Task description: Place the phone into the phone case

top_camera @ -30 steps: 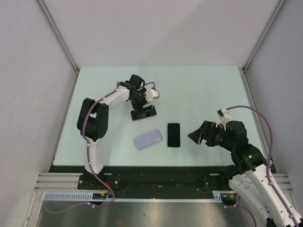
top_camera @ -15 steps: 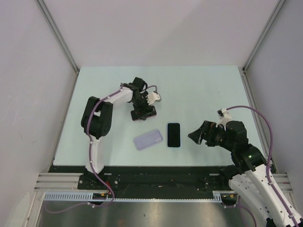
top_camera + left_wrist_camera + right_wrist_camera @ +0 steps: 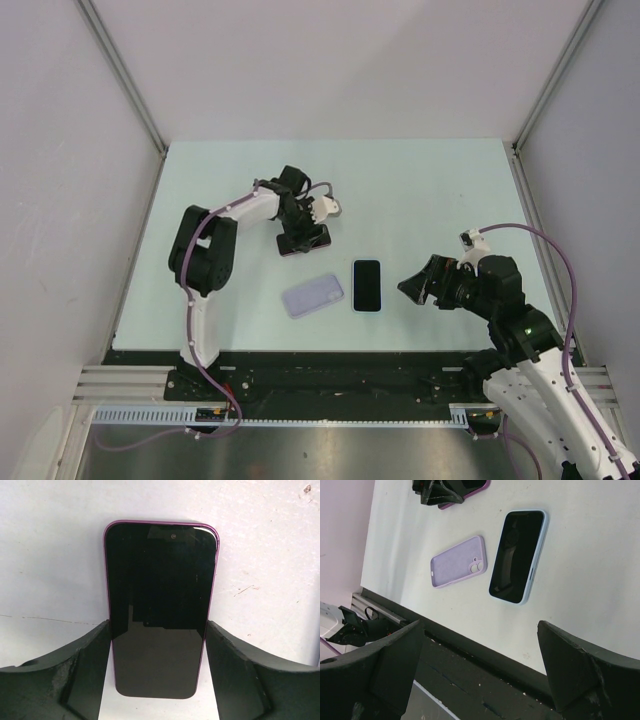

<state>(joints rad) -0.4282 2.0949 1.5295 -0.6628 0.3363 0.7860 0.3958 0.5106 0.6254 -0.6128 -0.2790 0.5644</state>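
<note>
Overhead, I count two phones and one case on the table (image 3: 420, 180). The purple phone (image 3: 305, 241) lies under my left gripper (image 3: 298, 230). The blue phone (image 3: 367, 285) lies near the front middle, and the lilac case (image 3: 312, 295) is just beside it, not touching. My right gripper (image 3: 415, 283) hangs to the right of the blue phone, clear of it.

From the left wrist, my fingers (image 3: 75, 670) lie against both long edges of the purple phone. I see no gap on either side, so I judge I am gripping it as it lies flat, screen up. It should be a stiff, thin slab with slick glass and some weight. Mid-length on the long edges looks like the right hold.

From the right wrist, my jaws are spread wide with nothing between them. The case looks soft and light, and I judge it is likely to flex or scoot when a phone is pressed in.
</note>
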